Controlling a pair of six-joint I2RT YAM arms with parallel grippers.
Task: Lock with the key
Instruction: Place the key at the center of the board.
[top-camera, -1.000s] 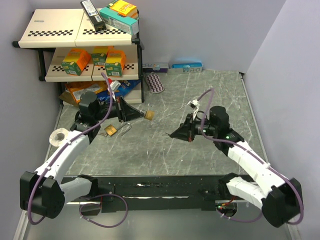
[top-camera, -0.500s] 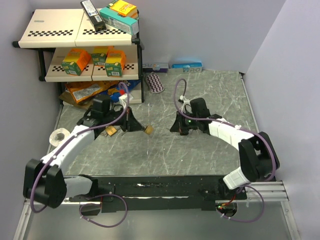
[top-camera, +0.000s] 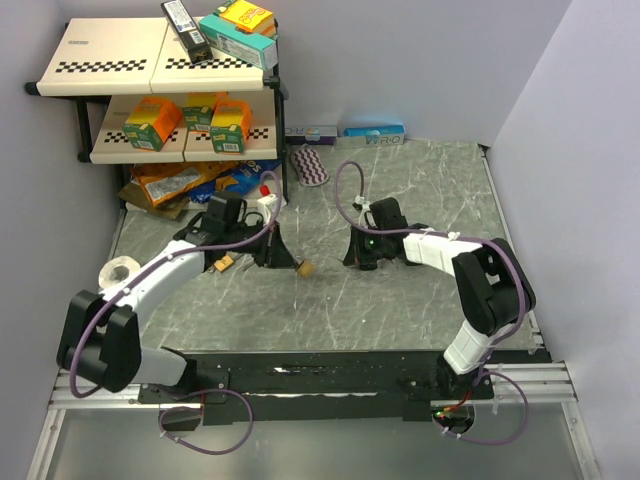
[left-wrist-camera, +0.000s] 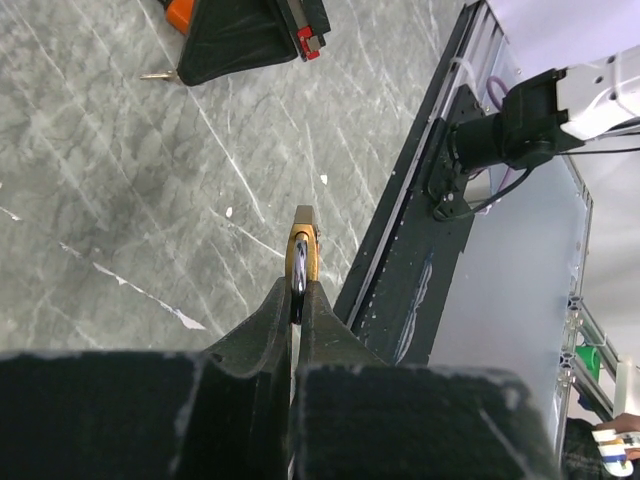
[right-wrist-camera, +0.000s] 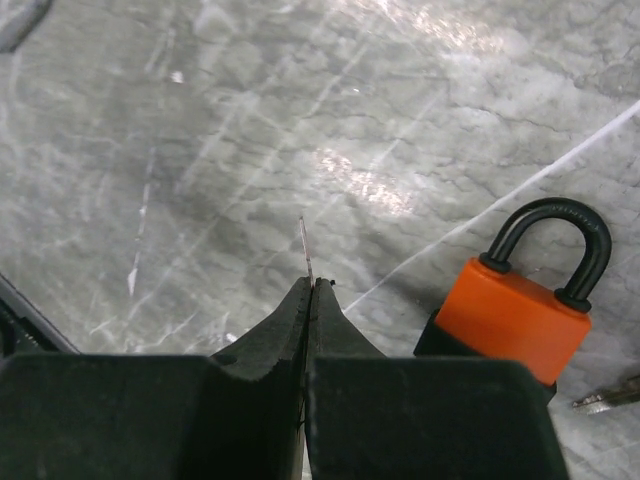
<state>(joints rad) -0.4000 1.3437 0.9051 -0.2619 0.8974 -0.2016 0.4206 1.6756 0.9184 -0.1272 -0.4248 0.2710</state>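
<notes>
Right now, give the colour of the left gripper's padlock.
Brass yellow padlock, clearest in the left wrist view.

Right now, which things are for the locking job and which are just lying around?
For the job: brass padlock held by left gripper; thin key held by right gripper.

Just lying about: orange padlock, other brass padlock, tape roll, striped pouch, boxes on the shelf.

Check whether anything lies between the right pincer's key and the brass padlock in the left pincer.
Nothing visible does. Only bare table separates the key from the padlock. The orange lock lies beside the right pincer, off that line.
</notes>
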